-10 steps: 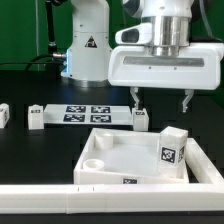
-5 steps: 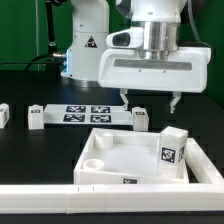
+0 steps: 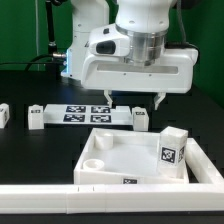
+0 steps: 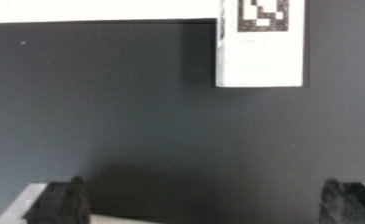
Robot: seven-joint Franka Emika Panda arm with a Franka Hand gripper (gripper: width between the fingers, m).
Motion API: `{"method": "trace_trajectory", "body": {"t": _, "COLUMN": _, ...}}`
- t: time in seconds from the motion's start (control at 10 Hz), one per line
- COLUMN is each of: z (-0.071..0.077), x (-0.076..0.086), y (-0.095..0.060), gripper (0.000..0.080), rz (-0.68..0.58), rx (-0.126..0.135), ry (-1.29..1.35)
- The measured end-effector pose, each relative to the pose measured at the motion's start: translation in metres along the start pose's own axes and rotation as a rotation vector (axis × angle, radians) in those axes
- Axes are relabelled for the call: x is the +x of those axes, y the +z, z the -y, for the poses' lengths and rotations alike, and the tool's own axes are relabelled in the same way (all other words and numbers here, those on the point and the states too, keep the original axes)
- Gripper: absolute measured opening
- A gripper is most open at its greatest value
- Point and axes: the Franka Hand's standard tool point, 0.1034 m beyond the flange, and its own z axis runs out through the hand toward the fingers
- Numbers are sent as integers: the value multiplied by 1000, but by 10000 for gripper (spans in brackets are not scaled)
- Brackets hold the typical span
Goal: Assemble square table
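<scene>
Gripper (image 3: 134,98) has shifted toward the exterior view's left since a second ago. Its fingers are spread wide and hold nothing. A tagged leg (image 3: 141,118) lies below, between them, beside the marker board (image 3: 88,112). The square table slab (image 3: 125,150) sits by the work surface's near edge.

The arm (image 3: 140,25) hung upright, its wrist pointing straight down, at the centre of the scene toward the far side. The pincer (image 3: 135,100) stood wide open and empty. Both dark fingers (image 3: 110,99) pointed down, tips in the air, touching nothing.
</scene>
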Motion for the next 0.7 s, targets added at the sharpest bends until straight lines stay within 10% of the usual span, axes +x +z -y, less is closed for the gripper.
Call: {"method": "trace_trajectory", "body": {"t": 0.7, "z": 1, "x": 9, "y": 0, "gripper": 649, "rz": 385, "rx": -15, "ry": -75}}
